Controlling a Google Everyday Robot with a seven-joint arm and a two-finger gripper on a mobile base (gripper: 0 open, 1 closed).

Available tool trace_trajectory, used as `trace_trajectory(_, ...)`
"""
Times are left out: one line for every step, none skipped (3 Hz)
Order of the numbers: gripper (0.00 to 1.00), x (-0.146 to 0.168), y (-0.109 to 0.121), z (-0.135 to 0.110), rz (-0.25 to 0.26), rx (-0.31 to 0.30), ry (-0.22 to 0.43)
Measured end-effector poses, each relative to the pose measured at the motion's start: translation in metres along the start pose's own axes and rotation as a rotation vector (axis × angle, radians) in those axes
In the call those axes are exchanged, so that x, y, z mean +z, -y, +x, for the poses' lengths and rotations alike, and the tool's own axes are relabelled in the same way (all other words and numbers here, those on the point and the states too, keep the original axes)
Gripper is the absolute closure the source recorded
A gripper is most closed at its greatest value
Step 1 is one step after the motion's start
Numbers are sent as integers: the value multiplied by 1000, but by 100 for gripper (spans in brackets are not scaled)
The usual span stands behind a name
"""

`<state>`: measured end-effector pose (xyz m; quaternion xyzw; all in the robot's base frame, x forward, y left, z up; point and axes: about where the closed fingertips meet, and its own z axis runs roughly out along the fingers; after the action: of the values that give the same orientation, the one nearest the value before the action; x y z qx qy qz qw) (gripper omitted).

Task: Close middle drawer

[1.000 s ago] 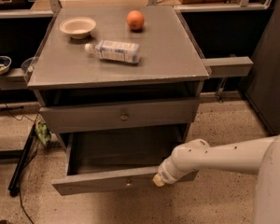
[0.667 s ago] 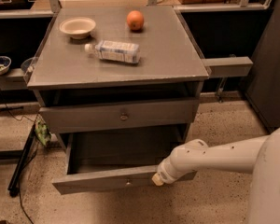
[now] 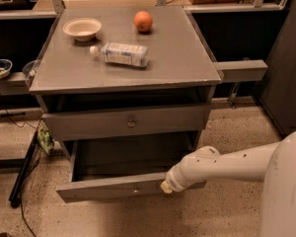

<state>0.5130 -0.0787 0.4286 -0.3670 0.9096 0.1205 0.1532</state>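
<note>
The middle drawer (image 3: pixel 113 186) is pulled well out of the grey cabinet, and its flat grey front panel faces the floor side with its inside empty. The uppermost drawer front (image 3: pixel 130 122) with a small round knob sits above it, nearly flush. The lowest drawer is hidden under the open one. My gripper (image 3: pixel 166 185) is at the end of the white arm that comes in from the right. It rests against the right part of the open drawer's front panel.
On the cabinet top (image 3: pixel 177 58) are a cream bowl (image 3: pixel 82 28), a plastic bottle lying on its side (image 3: pixel 121 54) and an orange (image 3: pixel 143 20). A dark stand leg and cables (image 3: pixel 24 172) lie on the floor at the left. A dark cabinet (image 3: pixel 286 73) stands at the right.
</note>
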Motion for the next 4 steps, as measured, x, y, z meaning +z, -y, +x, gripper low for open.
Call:
trace_trajectory(73,0,0,0,0,0,0)
trace_trajectory(42,0,0,0,0,0,0)
trace_trajectory(19,0,0,0,0,0,0)
trace_trajectory(0,0,0,0,0,0,0)
